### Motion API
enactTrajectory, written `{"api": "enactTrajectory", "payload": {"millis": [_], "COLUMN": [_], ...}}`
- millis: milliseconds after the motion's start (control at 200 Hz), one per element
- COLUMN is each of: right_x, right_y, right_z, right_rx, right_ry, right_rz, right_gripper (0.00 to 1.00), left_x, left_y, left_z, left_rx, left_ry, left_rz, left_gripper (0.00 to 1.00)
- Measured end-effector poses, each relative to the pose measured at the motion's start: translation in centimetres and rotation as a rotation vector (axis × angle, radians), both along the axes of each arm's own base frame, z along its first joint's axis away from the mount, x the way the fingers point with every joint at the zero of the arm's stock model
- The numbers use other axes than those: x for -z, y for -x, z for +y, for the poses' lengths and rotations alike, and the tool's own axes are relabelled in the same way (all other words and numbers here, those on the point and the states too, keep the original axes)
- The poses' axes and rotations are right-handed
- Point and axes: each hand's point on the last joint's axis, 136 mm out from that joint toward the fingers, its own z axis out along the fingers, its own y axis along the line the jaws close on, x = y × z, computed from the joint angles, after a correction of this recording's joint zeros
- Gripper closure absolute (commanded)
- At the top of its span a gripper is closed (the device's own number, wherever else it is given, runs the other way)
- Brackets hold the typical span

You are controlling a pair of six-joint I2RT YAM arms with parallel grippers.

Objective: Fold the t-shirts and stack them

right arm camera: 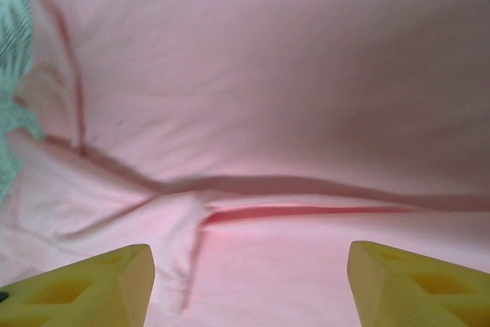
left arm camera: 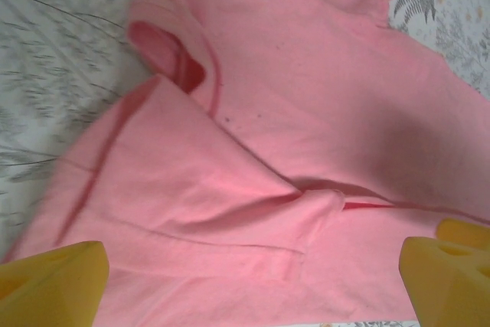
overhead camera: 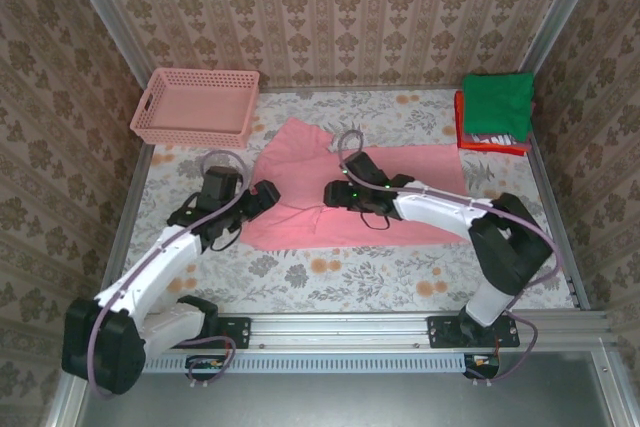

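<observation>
The salmon-pink t-shirt point(overhead camera: 330, 197) lies spread on the floral table, partly folded, one sleeve pointing toward the basket. My left gripper point(overhead camera: 266, 194) hovers at the shirt's left edge, open; its yellow fingertips point(left arm camera: 53, 285) frame the cloth point(left arm camera: 291, 112) with nothing between them. Over the shirt's middle my right gripper point(overhead camera: 333, 193) stands open, yellow fingertips point(right arm camera: 84, 287) spread wide above a fold line point(right arm camera: 306, 210). At the back right a folded green shirt point(overhead camera: 497, 104) tops a stack with white and red shirts point(overhead camera: 490, 142) under it.
A pink plastic lattice basket point(overhead camera: 196, 105) stands at the back left. Patterned walls close in the table point(overhead camera: 350, 282) on three sides. The metal rail point(overhead camera: 400, 332) with both arm bases runs along the near edge.
</observation>
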Motion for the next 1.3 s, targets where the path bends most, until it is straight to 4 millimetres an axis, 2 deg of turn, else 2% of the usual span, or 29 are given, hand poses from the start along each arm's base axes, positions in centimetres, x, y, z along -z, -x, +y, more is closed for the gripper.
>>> {"api": "enactTrajectory", "payload": {"millis": [125, 225, 315, 365, 470, 570, 625, 835, 1115, 1195, 1300], "right_x": [1.8, 3.9, 5.1, 5.5, 6.2, 6.5, 6.4, 6.3, 5.7, 5.1, 3.1], "right_y": [-0.6, 0.1, 1.4, 2.0, 3.4, 4.5, 5.4, 8.8, 11.5, 11.4, 9.8], "right_z": [-6.5, -11.5, -14.4, -15.1, -15.8, -16.1, -16.1, -16.3, -16.6, -16.5, -16.0], "right_rx": [0.140, 0.246, 0.300, 0.311, 0.317, 0.317, 0.321, 0.350, 0.351, 0.341, 0.307], "right_ry": [0.028, 0.061, 0.085, 0.092, 0.096, 0.082, 0.061, -0.034, -0.064, -0.061, -0.056], "right_rz": [0.035, 0.091, 0.132, 0.145, 0.167, 0.169, 0.167, 0.168, 0.206, 0.199, 0.160], "right_gripper": [0.32, 0.32, 0.32, 0.32, 0.32, 0.33, 0.33, 0.34, 0.33, 0.33, 0.32], "left_x": [2.1, 3.7, 5.1, 5.5, 6.6, 8.0, 7.6, 7.8, 7.9, 7.1, 4.3], "left_y": [-0.7, -1.5, -1.9, -2.0, -1.7, -0.5, -0.1, 3.4, 7.3, 7.3, 4.9], "left_z": [-2.4, -4.1, -4.8, -4.9, -4.5, -3.6, -3.4, -1.0, 0.7, 1.0, 0.6], "left_rx": [0.043, 0.063, 0.064, 0.059, 0.044, 0.032, 0.028, -0.001, 0.019, 0.024, 0.048], "left_ry": [0.000, -0.001, -0.004, -0.004, -0.010, -0.028, -0.018, -0.023, -0.105, -0.131, -0.144], "left_rz": [0.036, 0.060, 0.079, 0.085, 0.092, 0.111, 0.093, 0.106, 0.182, 0.177, 0.108], "left_gripper": [0.01, 0.01, 0.01, 0.01, 0.01, 0.01, 0.01, 0.00, 0.00, 0.00, 0.00]}}
